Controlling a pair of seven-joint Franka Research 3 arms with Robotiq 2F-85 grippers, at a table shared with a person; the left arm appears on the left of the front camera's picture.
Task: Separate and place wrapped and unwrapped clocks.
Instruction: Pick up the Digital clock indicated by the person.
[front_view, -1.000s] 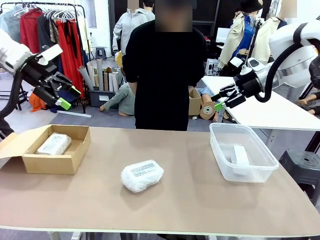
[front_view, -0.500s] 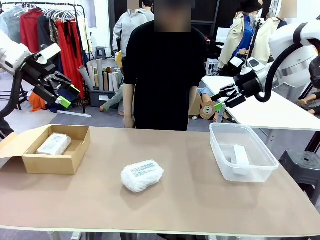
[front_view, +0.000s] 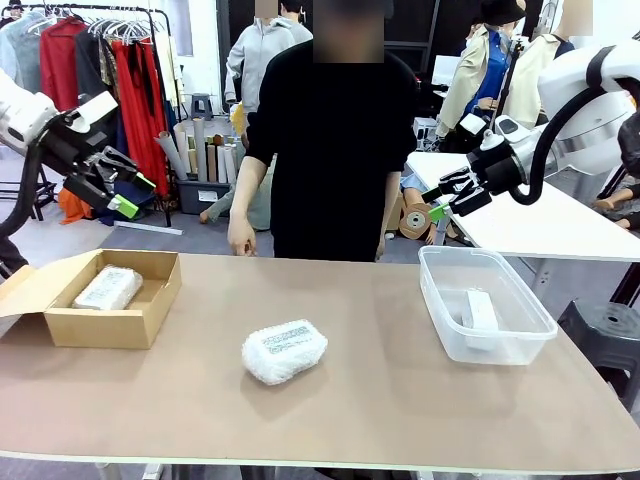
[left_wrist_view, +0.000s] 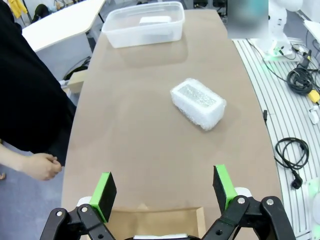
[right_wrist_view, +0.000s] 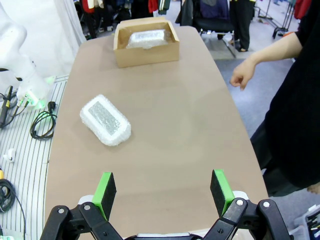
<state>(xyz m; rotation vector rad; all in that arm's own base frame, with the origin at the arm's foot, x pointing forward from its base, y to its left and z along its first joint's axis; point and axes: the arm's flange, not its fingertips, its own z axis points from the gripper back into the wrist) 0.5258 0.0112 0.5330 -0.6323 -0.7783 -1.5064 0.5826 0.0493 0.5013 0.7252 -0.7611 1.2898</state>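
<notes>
Wrapped clock (front_view: 107, 287): in box (front_view: 100, 328), left; second wrapped clock (front_view: 284, 351): loose mid-table, unsorted; bare clock (front_view: 480, 308): in tub (front_view: 500, 348), right; left gripper (front_view: 133, 196), right gripper (front_view: 434, 204): jaws spread, empty, raised; step in hand, likely: the loose bundle; next move calls for a descent astride it, then carriage to the box.

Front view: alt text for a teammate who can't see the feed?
One bubble-wrapped bundle lies loose on the table; a second bundle sits in the open cardboard box at left, a bare white block in the clear tub at right. The left hand and right hand hang open and empty, raised clear of it; a person stands at the far side.
</notes>
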